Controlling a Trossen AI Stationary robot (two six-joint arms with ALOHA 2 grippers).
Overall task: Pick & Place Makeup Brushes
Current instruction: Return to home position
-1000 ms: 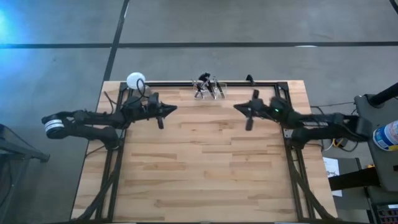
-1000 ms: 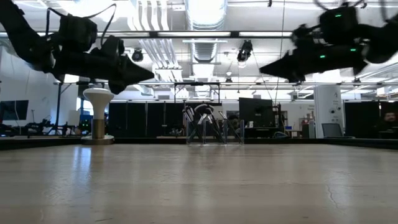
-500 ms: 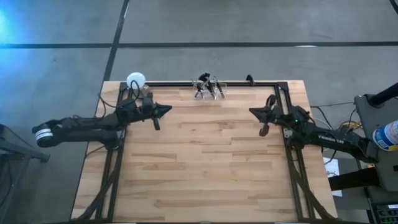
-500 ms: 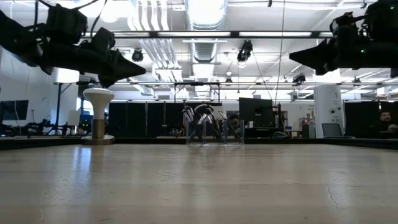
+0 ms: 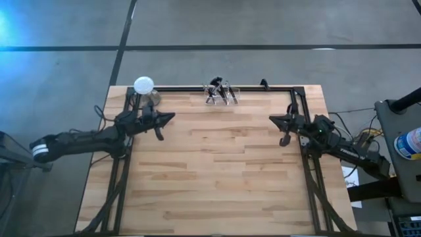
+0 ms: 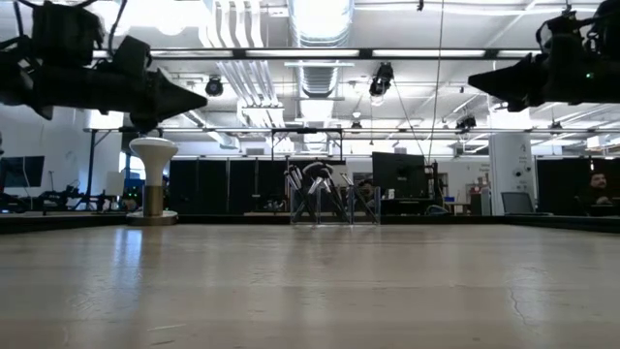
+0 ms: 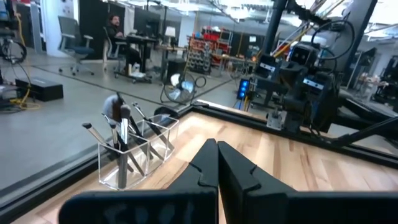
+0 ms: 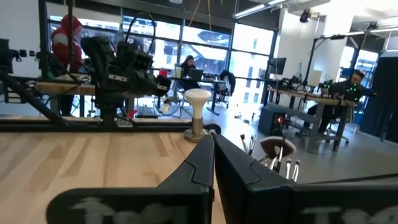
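**Clear plastic holder full, both arms out at the sides**

Clear plastic holder (image 5: 221,97) at the middle of the far edge of the wooden table (image 5: 217,171), split into compartments. Inside, the makeup brushes (image 5: 219,89): dark, thin, standing handle-down and leaning at different angles, one fluffy head above the rest. None seen lying on the bare wood. Which brush in which compartment: cannot tell.

Left gripper (image 5: 172,116) above the left side of the table, tip pointing right, fingers pressed together on nothing. Right gripper (image 5: 271,119) above the right side, tip pointing left, likewise clenched and empty. Holder farther back than both and between them, well apart from each, neither arm clearly nearer. Long axes of the brushes roughly upright, across the level line of both grippers. White ball-topped stand (image 5: 143,85) at the far left corner, near the left gripper.

Judging by this, nothing left to pick. Probably only a retreat to rest ahead, away from the holder, with little to snag.
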